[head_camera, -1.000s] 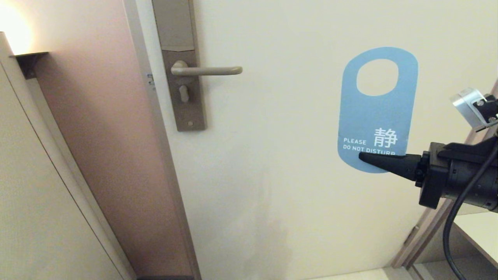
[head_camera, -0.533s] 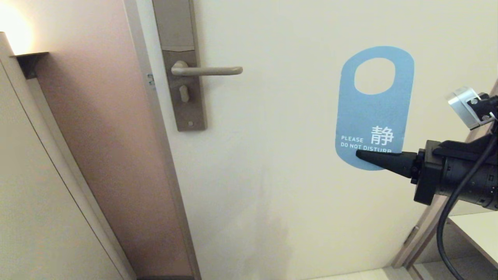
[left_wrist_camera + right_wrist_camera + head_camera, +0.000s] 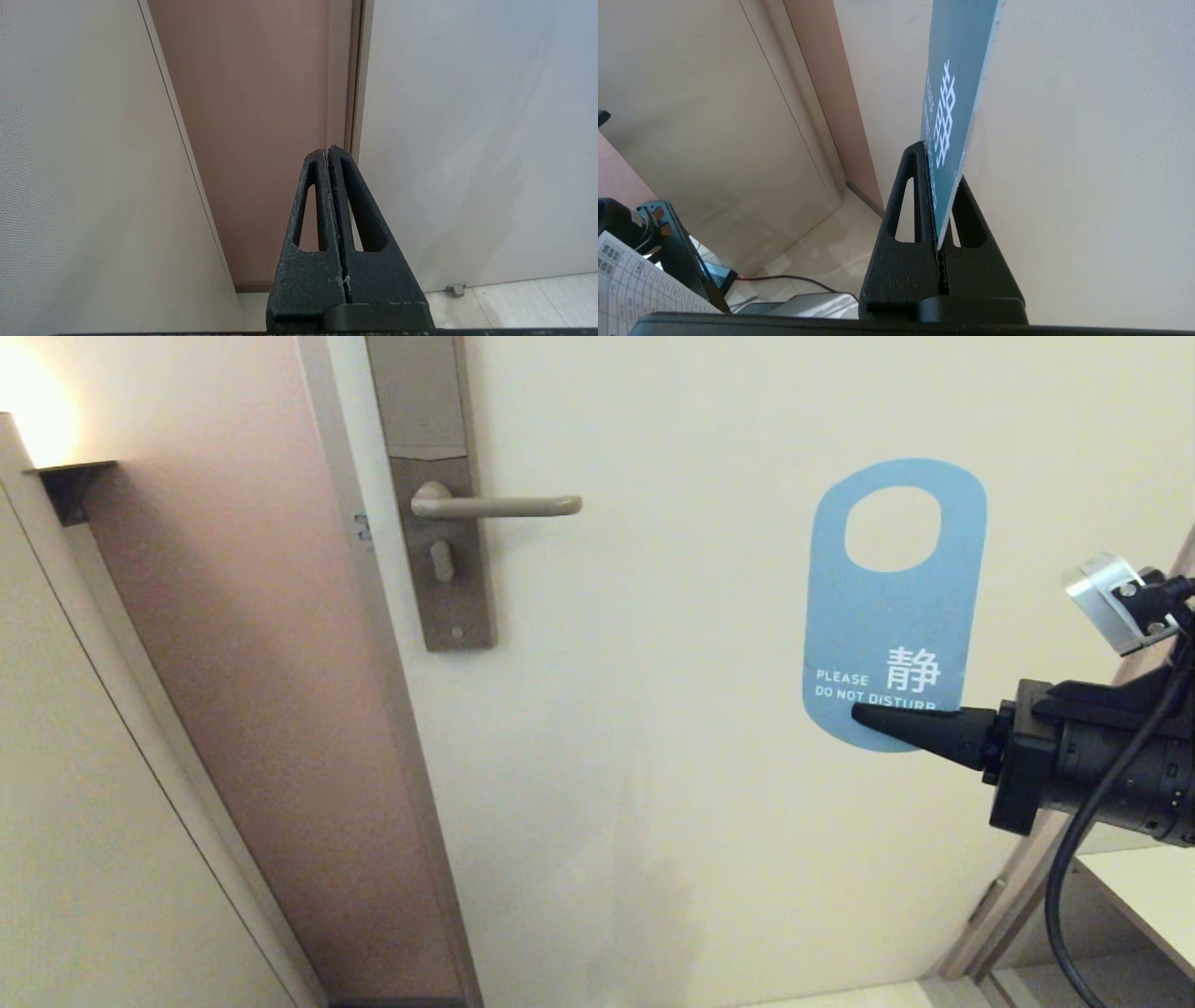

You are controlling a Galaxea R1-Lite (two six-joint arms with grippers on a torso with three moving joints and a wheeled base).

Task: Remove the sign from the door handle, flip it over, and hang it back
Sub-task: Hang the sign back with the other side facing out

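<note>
The right gripper (image 3: 864, 714) clamps the lower edge of the flat blue rounded-oblong sign (image 3: 887, 616) — white "DO NOT DISTURB" face outward — upright before the cream door (image 3: 700, 756), well apart from the slim beige-grey metal door handle (image 3: 499, 506). The left gripper (image 3: 327, 151) points toward the door frame's foot, jaws together, empty.

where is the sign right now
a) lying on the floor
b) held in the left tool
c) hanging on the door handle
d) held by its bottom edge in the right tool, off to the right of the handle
d: the right tool pinches the bottom edge of the sign, blue face toward the head camera, well right of the bare handle.
</note>
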